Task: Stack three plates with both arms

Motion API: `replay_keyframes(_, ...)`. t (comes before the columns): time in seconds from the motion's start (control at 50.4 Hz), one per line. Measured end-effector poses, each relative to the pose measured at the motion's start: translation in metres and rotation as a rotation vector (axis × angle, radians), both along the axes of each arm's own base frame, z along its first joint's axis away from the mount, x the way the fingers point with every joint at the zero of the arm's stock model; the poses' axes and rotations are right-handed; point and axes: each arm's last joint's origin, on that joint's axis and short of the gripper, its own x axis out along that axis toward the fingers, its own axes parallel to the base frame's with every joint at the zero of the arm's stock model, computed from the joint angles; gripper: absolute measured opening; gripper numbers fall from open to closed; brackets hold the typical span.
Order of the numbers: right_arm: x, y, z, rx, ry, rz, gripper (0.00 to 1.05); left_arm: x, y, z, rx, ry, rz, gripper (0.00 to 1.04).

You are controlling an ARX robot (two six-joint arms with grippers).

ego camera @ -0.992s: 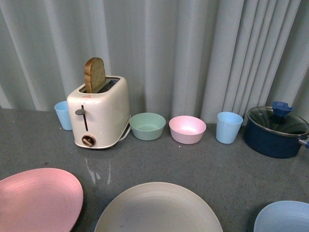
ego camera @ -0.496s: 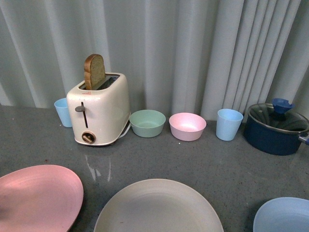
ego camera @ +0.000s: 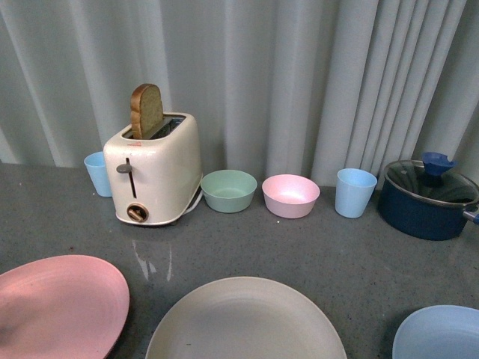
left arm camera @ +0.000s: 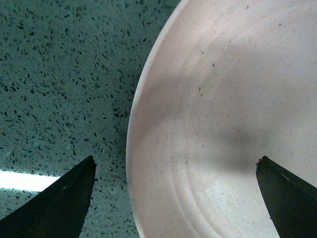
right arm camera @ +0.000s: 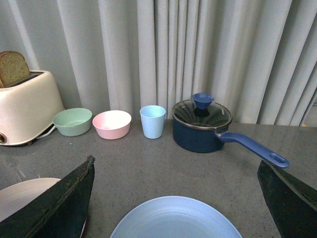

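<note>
Three plates lie apart along the near edge of the grey table: a pink plate [ego camera: 56,303] at the left, a beige plate [ego camera: 243,321] in the middle and a light blue plate [ego camera: 441,333] at the right. Neither gripper shows in the front view. My left gripper [left arm camera: 176,163] is open just above the pink plate [left arm camera: 228,124], with the plate's rim between its fingers [left arm camera: 64,203]. My right gripper [right arm camera: 175,162] is open and empty above the light blue plate [right arm camera: 176,218]. The beige plate's edge [right arm camera: 25,196] shows beside it.
At the back, before a grey curtain, stand a blue cup [ego camera: 97,173], a cream toaster [ego camera: 153,176] with a bread slice, a green bowl [ego camera: 228,191], a pink bowl [ego camera: 290,196], another blue cup [ego camera: 354,192] and a lidded dark blue pot [ego camera: 426,198] with a long handle [right arm camera: 255,148].
The front view shifted slightly a second ago, so everything sits a little higher in it. The plates and other things have not moved on the table.
</note>
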Motion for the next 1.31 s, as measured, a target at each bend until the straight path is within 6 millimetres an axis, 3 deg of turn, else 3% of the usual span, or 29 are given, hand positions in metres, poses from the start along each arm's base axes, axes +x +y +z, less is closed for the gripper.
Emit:
replay_keyframes(0.139, 0.000, 0.000, 0.000, 0.000, 0.000, 0.000, 0.97, 0.000, 0.000, 0.000, -0.001, 0.002, 0.001, 0.76)
replay_keyframes(0.317, 0.000, 0.000, 0.000, 0.000, 0.000, 0.000, 0.97, 0.000, 0.002, 0.001, -0.001, 0.018, 0.003, 0.37)
replay_keyframes(0.535, 0.000, 0.000, 0.000, 0.000, 0.000, 0.000, 0.97, 0.002, 0.011, 0.007, -0.019, 0.035, 0.026, 0.03)
replay_keyframes(0.813, 0.000, 0.000, 0.000, 0.000, 0.000, 0.000, 0.97, 0.003, 0.033, 0.022, -0.064, 0.028, 0.068, 0.03)
replay_keyframes(1.091, 0.000, 0.000, 0.000, 0.000, 0.000, 0.000, 0.97, 0.007, 0.081, 0.098, -0.081, -0.109, 0.136, 0.03)
replay_keyframes(1.19, 0.000, 0.000, 0.000, 0.000, 0.000, 0.000, 0.97, 0.002, 0.083, 0.119, -0.104, -0.146, 0.128, 0.03)
replay_keyframes(1.309, 0.000, 0.000, 0.000, 0.000, 0.000, 0.000, 0.97, 0.000, 0.072, 0.135, -0.140, -0.178, 0.085, 0.03)
